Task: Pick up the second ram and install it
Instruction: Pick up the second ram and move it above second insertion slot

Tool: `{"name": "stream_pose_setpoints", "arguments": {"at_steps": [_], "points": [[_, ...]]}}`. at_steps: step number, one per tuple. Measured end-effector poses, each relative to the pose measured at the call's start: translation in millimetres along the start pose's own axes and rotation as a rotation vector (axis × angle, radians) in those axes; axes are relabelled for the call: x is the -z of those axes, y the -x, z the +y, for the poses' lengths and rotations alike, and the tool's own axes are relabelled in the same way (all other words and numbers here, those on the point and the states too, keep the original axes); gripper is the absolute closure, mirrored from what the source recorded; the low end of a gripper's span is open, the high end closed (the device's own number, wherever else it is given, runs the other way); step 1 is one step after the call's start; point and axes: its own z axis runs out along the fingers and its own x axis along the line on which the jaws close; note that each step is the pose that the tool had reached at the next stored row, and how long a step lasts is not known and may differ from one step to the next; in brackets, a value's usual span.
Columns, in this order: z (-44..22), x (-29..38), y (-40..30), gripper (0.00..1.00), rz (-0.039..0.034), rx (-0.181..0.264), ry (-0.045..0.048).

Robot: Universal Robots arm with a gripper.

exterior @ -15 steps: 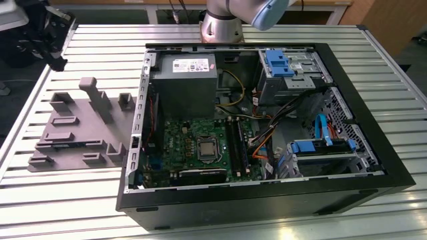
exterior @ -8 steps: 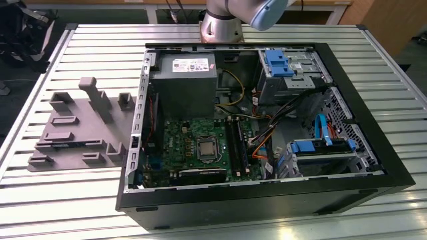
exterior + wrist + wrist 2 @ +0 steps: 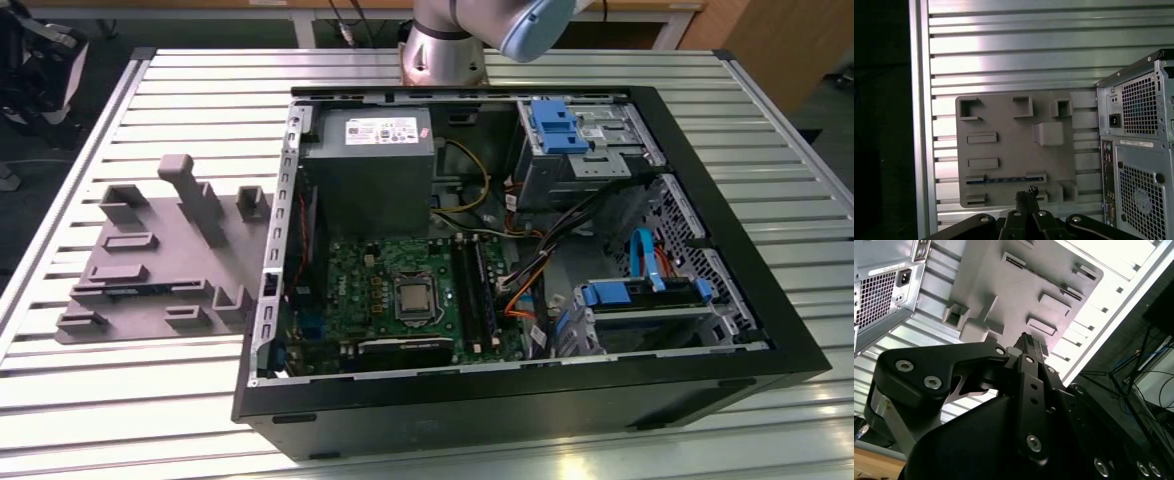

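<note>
Currently the gripper (image 3: 1026, 192) is over the grey fixture plate (image 3: 1004, 120), which lies flat on the slatted aluminium table (image 3: 200, 70) beside the open computer case (image 3: 534, 395), on the exterior view's left of it. In both wrist views the fingers are drawn together, with no visible gap at the tips and nothing between them; in the second wrist view the gripper (image 3: 1029, 342) reads as one dark bar against the plate. The second ram (image 3: 1004, 179) lies lengthwise in one of the plate's long narrow holders, a thin dark blue-green strip, not yet lifted. In the first wrist view the fingertips sit just beside that holder, toward the plate's edge; the height above the stick cannot be judged, and no contact is visible. The other holders in that view are plain grey. The rear panel of the case, with its vent grilles (image 3: 1139, 105), stands next to the plate in the first wrist view. In the exterior view the case lies on its side with the panel off. Inside it are the green motherboard (image 3: 387, 290), the long black slots (image 3: 467, 285) beside the processor socket, the grey power supply (image 3: 367, 165), and bright blue drive brackets (image 3: 554, 125). The arm's base (image 3: 447, 50) stands at the far edge of the table behind the case.
</note>
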Motion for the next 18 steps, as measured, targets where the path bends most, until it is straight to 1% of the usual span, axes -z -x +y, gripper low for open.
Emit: {"name": "stream_pose_setpoints", "arguments": {"at_steps": [12, 14, 18], "points": [[-0.1, 0.0, -0.9, 0.89, 0.0000, 0.001, 0.0000], [0.0, 0.0, -1.0, 0.89, 0.0007, 0.016, 0.0004], [-0.1, 0.0, -1.2, 0.89, 0.0035, 0.079, 0.0020]]}}
